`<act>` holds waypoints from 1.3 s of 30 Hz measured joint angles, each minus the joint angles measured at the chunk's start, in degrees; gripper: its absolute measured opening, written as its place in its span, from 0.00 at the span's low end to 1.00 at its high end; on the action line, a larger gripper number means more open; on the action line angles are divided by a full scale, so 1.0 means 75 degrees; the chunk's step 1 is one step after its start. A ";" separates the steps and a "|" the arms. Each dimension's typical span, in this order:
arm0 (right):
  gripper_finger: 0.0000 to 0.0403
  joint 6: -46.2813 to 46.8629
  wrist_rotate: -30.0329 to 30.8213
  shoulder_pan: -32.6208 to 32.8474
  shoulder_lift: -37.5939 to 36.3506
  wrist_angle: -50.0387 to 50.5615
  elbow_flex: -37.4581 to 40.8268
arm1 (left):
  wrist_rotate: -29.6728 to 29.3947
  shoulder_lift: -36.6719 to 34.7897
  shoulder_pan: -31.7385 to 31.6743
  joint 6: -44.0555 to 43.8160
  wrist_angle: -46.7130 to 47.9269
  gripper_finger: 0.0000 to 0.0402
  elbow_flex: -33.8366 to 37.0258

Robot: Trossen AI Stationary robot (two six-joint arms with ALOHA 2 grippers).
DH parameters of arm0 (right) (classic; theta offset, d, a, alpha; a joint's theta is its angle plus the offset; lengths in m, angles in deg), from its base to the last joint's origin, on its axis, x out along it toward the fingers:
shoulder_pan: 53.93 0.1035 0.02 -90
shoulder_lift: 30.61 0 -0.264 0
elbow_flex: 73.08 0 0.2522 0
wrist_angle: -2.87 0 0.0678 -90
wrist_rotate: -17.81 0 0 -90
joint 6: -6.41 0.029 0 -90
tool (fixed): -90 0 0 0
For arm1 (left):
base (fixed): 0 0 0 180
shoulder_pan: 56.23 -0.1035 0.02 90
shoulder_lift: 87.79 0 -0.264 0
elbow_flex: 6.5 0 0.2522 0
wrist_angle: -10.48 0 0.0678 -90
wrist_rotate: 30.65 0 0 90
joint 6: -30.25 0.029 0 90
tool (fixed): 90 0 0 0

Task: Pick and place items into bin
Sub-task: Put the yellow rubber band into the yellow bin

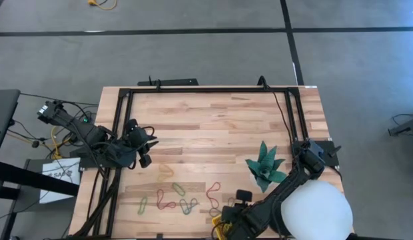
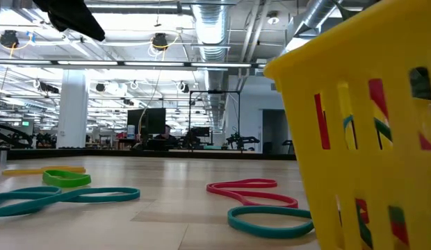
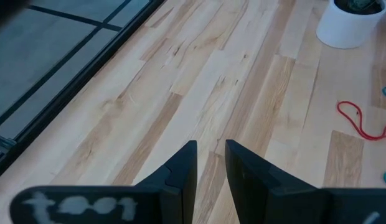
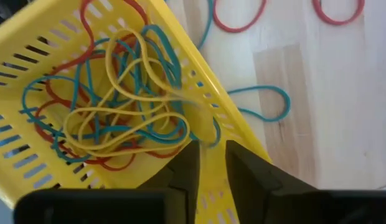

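Note:
The yellow bin sits at the table's near edge, holding several red, teal and yellow bands. My right gripper points down over the bin's rim, fingers a narrow gap apart. A blurred band is just beyond their tips, dropping inside the bin. More bands lie flat on the table: red, green, yellow, teal. My left gripper waits above the table's left side, open, with nothing between its fingers. My right gripper stands with its fingertips right by the blurred band inside the bin. I cannot tell whether they touch it.
A green plant in a white pot stands on the table's right side. A big white sphere sits at the near right corner beside my right arm. A black frame runs along the table's far and side edges. Bare wood lies in the middle.

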 joint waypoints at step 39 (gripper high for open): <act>0.35 -0.2800 0.3528 -0.0233 -0.2095 0.0381 -0.0015 | 0.1262 0.0023 0.0000 -0.0789 -0.2957 0.18 0.3183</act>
